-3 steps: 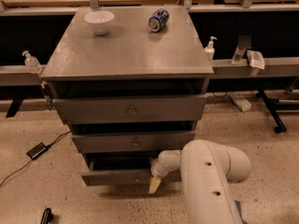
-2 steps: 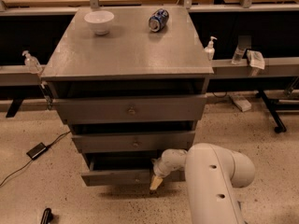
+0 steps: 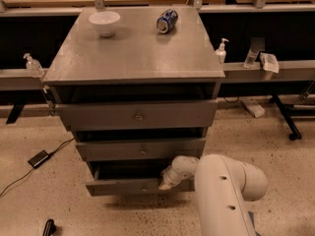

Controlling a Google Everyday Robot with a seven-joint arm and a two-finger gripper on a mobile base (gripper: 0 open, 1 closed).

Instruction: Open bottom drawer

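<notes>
The grey cabinet [image 3: 133, 58] has three drawers. The bottom drawer [image 3: 123, 186] is the lowest, with a slim grey front, and it stands pulled out a little with a dark gap above it. My gripper [image 3: 165, 183] is at the right part of that drawer's front, at the end of my white arm [image 3: 221, 191]. The arm comes in from the lower right. The drawer's knob is hidden behind the gripper or too small to tell. The middle drawer [image 3: 140, 149] and the top drawer [image 3: 138, 114] sit above it.
A white bowl [image 3: 104, 22] and a blue can [image 3: 167, 20] lying on its side are on the cabinet top. Sanitiser bottles [image 3: 221, 49] stand on rails at both sides. A black adapter and cable [image 3: 38, 158] lie on the floor at the left.
My arm has shifted slightly to the right and nearer; the gripper stays at the bottom drawer's front. The drawer shows about the same opening.
</notes>
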